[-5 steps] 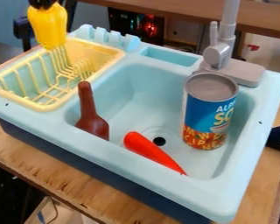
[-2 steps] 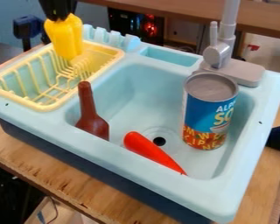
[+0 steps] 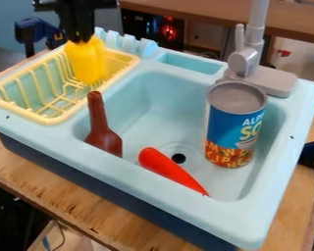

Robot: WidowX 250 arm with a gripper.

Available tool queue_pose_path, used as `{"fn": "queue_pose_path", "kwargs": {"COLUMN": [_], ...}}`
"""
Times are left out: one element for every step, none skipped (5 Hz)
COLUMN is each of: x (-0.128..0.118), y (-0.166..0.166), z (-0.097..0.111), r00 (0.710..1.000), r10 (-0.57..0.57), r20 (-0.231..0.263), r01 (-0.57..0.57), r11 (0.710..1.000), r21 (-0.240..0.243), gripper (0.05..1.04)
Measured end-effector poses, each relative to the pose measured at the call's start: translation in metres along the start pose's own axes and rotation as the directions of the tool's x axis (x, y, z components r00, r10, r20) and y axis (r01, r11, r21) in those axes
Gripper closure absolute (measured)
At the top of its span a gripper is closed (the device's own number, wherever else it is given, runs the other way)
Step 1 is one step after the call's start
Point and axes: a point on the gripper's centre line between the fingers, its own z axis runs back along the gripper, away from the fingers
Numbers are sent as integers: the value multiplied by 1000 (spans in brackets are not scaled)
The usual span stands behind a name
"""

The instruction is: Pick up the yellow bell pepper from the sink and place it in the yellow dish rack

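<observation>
At the upper left, the black gripper (image 3: 83, 38) hangs down over the yellow dish rack (image 3: 43, 119), shut on the top of a yellow object (image 3: 88, 61). The object has two rounded lobes and hangs upright, its lower end in front of the rack's right part; whether it touches the rack, I cannot tell. Just below and to the right of it, a brown bottle (image 3: 102, 132) leans in the light blue sink (image 3: 156, 105) near its left wall. A red cone-shaped toy (image 3: 171, 170) lies by the drain, and a soup can (image 3: 233, 125) stands at the basin's right.
A grey faucet (image 3: 248, 61) rises at the back right of the sink. Light blue slots (image 3: 130, 43) stand up behind the rack. The sink unit rests on a wooden table (image 3: 88, 208), with a wooden shelf edge (image 3: 205, 17) behind it.
My gripper and the yellow object have moved right and lower over the rack, from its back left corner side toward the basin. The bottle, the red toy and the can have stayed in place.
</observation>
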Motion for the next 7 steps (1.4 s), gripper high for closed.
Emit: {"fn": "queue_pose_path", "kwargs": {"x": [7,14,17,21,22,20,11], "y": [-2,-7,-10,-12,-10,-9,-6], "z": [-12,-19,-24,-23,-30,-30,-27], "r00": [999,998,998,999,1000,1000,999], "r10": [27,40,42,33,13,-23,6], "r20": [-29,-40,-47,-24,-2,9,-53], "r01": [-27,-41,-44,-34,-13,23,-8], "r11": [1000,999,998,997,998,998,999], "r21": [-8,-29,-49,-64,-63,-58,-52], "gripper": [971,971,971,971,949,744,454]}}
